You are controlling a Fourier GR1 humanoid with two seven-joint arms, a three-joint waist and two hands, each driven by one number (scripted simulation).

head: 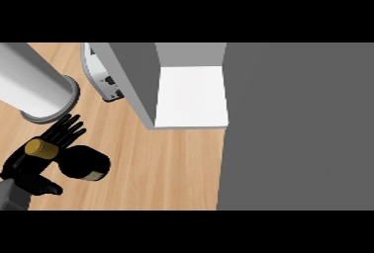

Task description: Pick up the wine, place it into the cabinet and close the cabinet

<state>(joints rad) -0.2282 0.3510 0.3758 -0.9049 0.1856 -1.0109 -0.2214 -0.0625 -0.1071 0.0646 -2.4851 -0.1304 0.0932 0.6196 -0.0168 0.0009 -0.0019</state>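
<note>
The wine bottle is dark with a gold cap, and stands on the wooden counter at the lower left. I cannot tell whether it is upright or tilted. My left hand is at the bottle's left, right against its neck. Its fingers point up and to the right past the cap and its thumb lies low, so the hand is open. The cabinet stands open at the top middle, with its white shelf bare. My right hand is not in view.
A large grey cylinder stands at the upper left, close above my fingers. A small white and grey appliance sits between it and the cabinet. A broad grey panel fills the right side of the view.
</note>
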